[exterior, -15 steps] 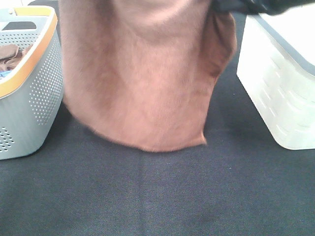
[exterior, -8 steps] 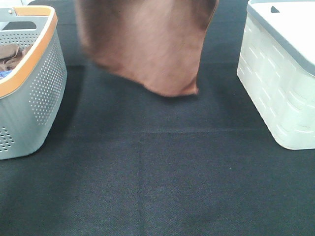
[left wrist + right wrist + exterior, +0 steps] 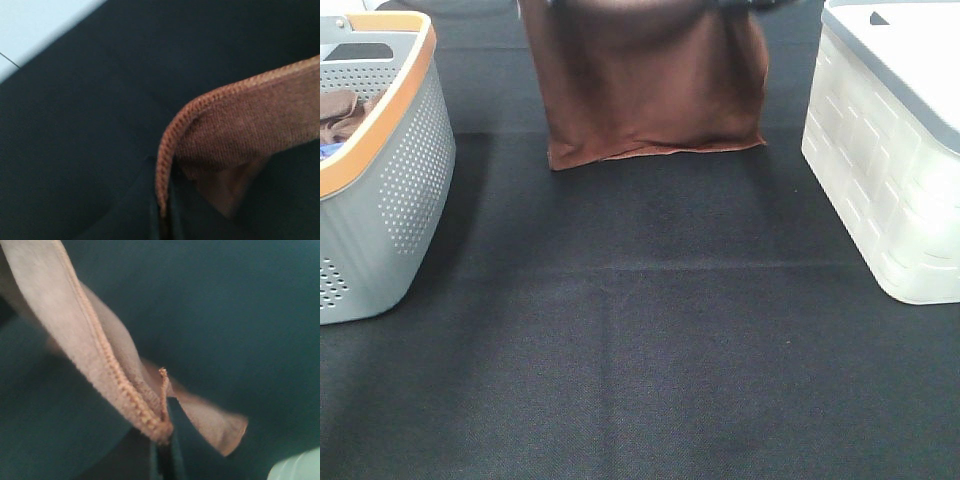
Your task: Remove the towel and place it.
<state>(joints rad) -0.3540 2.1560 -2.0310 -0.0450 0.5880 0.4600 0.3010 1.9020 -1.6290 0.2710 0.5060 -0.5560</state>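
The rust-brown towel (image 3: pixel 650 90) hangs spread out at the back middle of the table, and its lower hem rests on the black cloth. Both grippers hold it by the upper corners, almost wholly cut off by the top edge of the high view. In the left wrist view my left gripper (image 3: pixel 161 227) is shut on the stitched hem of the towel (image 3: pixel 240 125). In the right wrist view my right gripper (image 3: pixel 162 457) is shut on a bunched corner of the towel (image 3: pixel 75 330).
A grey perforated basket (image 3: pixel 390 190) with an orange rim stands at the left, with brown cloth (image 3: pixel 340 115) inside. A white bin (image 3: pixel 890 180) with a grey rim stands at the right. Black cloth covers the table (image 3: pixel 640 350).
The towel has swung from close in front of the camera toward the back of the table. Its lower hem has come down onto the cloth.
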